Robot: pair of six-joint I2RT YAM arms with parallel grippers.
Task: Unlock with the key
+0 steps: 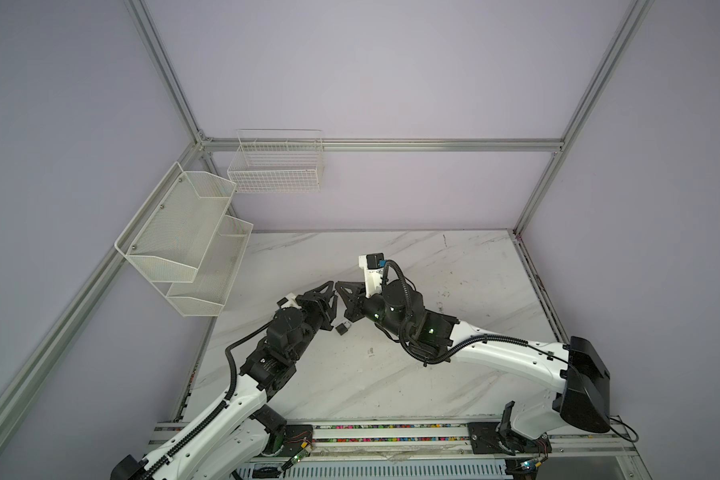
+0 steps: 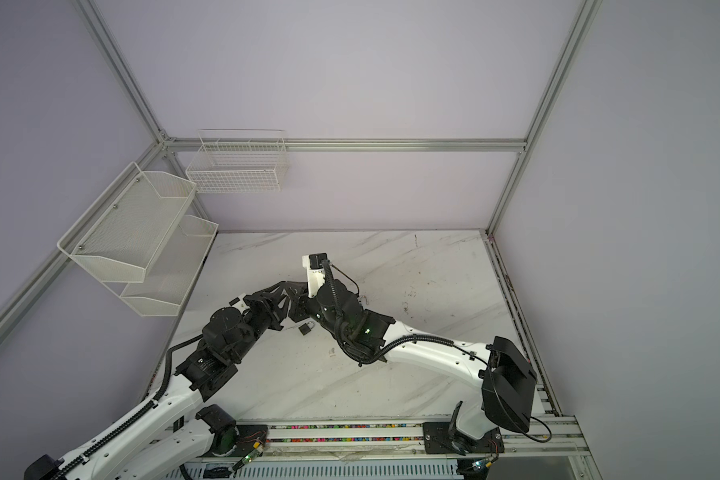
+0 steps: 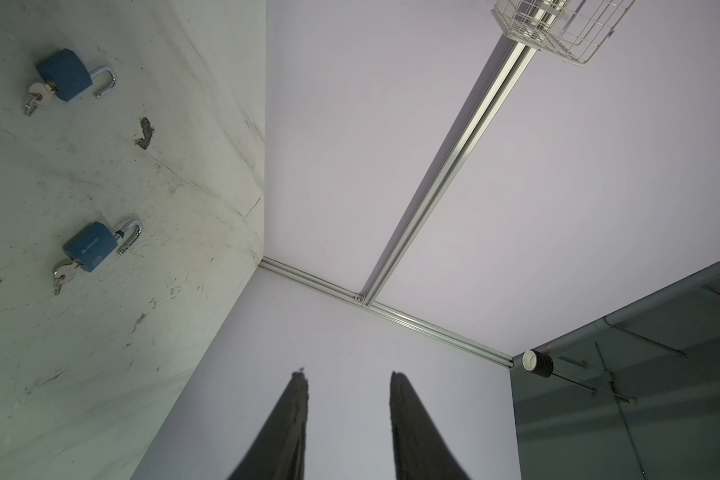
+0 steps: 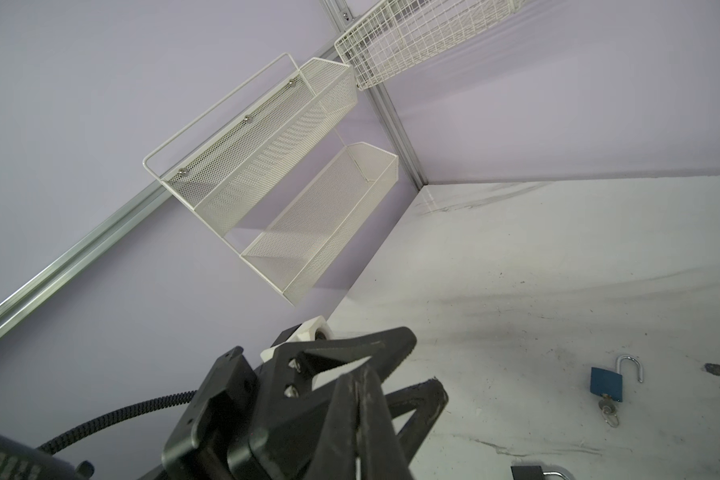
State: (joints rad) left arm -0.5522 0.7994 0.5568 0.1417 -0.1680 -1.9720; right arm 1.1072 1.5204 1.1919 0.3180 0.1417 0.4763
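Hovering tip to tip above the table, with the left gripper parted and empty, and the right gripper pinched closed on nothing visible. Directly below, in both top views: a small dark padlock, its key not discernible. Elsewhere on the marble: a blue padlock and a second blue padlock, each with shackle swung open and a key in place.

Likely trouble: clashing fingers at such close quarters; nudging the dark padlock askew while descending; spinning the whole lock if turning without holding its body.
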